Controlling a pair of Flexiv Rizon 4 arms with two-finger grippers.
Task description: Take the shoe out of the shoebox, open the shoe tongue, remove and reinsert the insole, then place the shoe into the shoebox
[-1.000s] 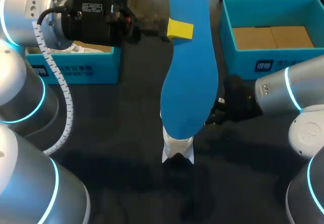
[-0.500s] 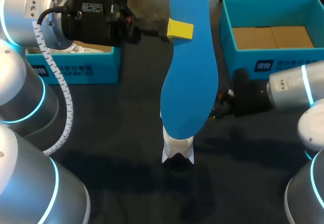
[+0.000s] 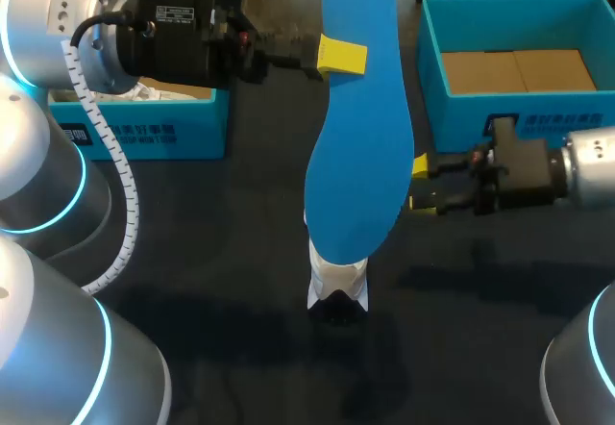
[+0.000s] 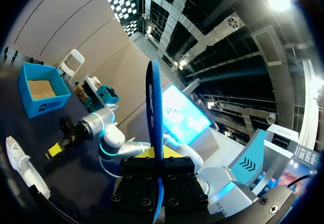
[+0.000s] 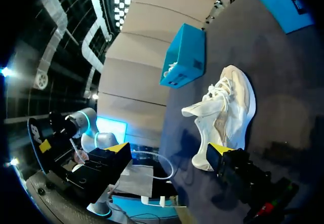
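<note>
My left gripper (image 3: pixel 338 57) is shut on a blue insole (image 3: pixel 357 127) and holds it roughly flat, high above the table. In the left wrist view the insole (image 4: pixel 154 102) shows edge-on, rising from between the fingers of that gripper (image 4: pixel 158 155). The white shoe (image 3: pixel 336 286) lies on the dark table under the insole, which hides most of it. In the right wrist view the shoe (image 5: pixel 225 112) stands on its sole with the tongue loose, just ahead of my right gripper (image 5: pixel 167 150). That gripper (image 3: pixel 417 184) stands open and empty, right of the shoe, pointing at it.
A blue shoebox (image 3: pixel 519 69) with a cardboard floor stands at the back right, close behind my right arm. A second blue box (image 3: pixel 135 127) with white paper in it stands at the back left. The dark table (image 3: pixel 240 348) surrounds the shoe.
My right arm has risen and turned, and its open yellow tips have come into sight. The left arm and insole have kept still.
</note>
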